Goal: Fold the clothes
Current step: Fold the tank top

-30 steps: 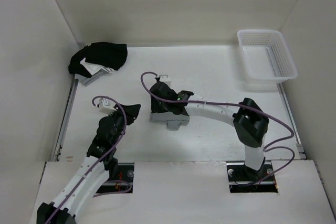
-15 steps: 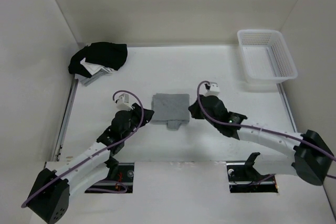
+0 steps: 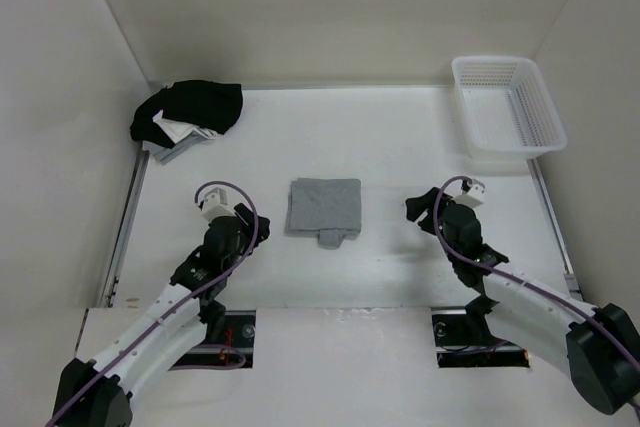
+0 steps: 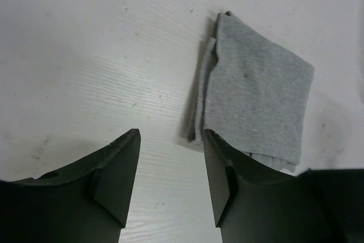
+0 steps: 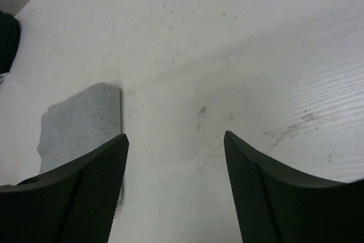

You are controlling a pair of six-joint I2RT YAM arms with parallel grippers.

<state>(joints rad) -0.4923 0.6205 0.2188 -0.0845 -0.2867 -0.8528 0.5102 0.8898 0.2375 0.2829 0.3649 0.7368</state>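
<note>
Top external: grey knit top (image 3: 324,208) lies folded small, middle of the table (image 3: 400,137), basically done I'd say.
Left gripper (image 4: 170,140) and right gripper (image 5: 176,140) both gape apart, holding nothing.

The top (image 3: 324,207) is lying flat on the table (image 3: 400,137), about at its middle, with a small flap sticking out of its near edge at six o'clock. The pile (image 3: 188,112) is sitting at ten o'clock from the top, in the far left corner — well apart from it. The basket (image 3: 498,153) is standing at two o'clock, in the far right corner. The left gripper (image 3: 243,222) is hanging at nine o'clock of the top, near but not touching; the right gripper (image 3: 418,209) is hanging at three o'clock — farther off.
</note>
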